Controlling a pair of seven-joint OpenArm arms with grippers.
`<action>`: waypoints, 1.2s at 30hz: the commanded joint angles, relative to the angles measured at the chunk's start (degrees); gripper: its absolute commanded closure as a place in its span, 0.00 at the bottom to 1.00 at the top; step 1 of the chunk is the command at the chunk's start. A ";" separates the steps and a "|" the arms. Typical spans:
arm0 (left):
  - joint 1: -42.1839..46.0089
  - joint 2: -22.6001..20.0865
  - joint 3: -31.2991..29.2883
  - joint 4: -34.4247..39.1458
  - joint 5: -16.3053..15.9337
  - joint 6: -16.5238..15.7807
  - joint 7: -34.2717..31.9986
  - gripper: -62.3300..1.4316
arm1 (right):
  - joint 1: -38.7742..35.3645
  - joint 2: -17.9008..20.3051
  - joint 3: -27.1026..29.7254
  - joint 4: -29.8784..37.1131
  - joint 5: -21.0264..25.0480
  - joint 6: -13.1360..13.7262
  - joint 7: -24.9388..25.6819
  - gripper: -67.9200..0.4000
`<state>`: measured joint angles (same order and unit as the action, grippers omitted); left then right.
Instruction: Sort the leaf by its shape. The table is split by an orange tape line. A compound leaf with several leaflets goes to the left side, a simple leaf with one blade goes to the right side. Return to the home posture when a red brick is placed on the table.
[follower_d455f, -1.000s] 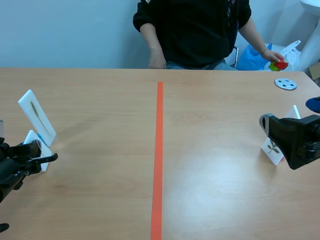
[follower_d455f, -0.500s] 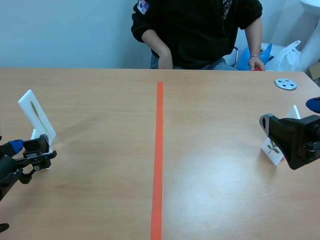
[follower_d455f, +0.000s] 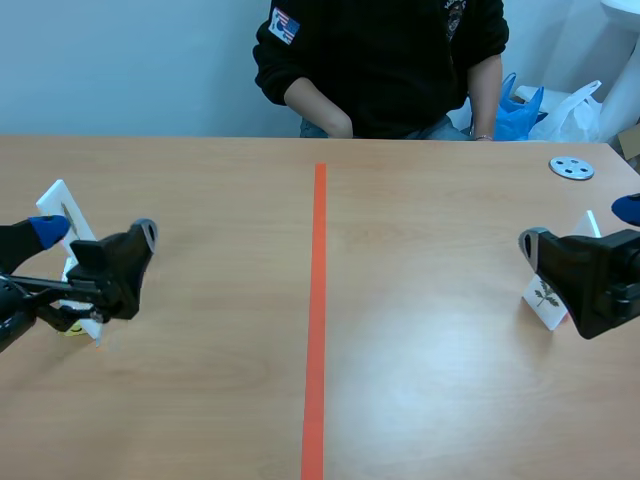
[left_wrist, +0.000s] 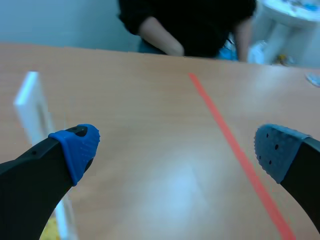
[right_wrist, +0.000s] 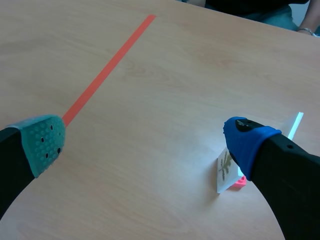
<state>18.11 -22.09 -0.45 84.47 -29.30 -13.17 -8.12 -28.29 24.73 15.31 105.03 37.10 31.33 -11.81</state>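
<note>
Found the left hand spread wide and empty, low over the desk, left of the orange tape line; saw a white card standing upright just beside that hand, outside the gap; made out one slim dark blade on it in the scene view, so took it for the simple leaf, though too small for certainty; noticed something yellow at its foot, nature unclear. Found the right hand likewise wide, holding nothing, on the right side; saw a second white card tilted on a pink base just beside it, printed with a branching sprig, so took it for the compound leaf. Judged both leaves to be on the wrong sides, sorting not yet done; spotted no red brick on the desk, so saw no call for the home posture. Judged the step in hand to be the left hand's approach to its card. To do it well: needed to shift sideways to bring the card squarely between the pads; needed to close on the upper part, clear of the foot; needed a light, even pinch, given a thin upright card apt to tip or twist; needed a straight lift before any crossing of the line.
</note>
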 joint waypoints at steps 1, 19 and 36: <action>1.36 -0.74 -1.01 3.61 0.76 -2.47 0.07 0.00 | 0.68 0.35 0.50 1.25 0.66 0.00 1.20 0.00; 15.21 -4.13 -1.29 24.39 4.94 -8.76 9.22 0.00 | 0.33 0.35 0.55 1.90 0.70 1.75 0.46 0.00; 15.21 -4.13 -1.29 24.35 4.90 -7.78 10.10 0.00 | 0.35 0.35 0.52 1.95 0.66 1.68 0.15 0.00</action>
<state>33.63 -26.33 -1.32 108.57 -24.01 -21.08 2.98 -28.32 24.73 15.31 105.71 37.08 33.28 -12.34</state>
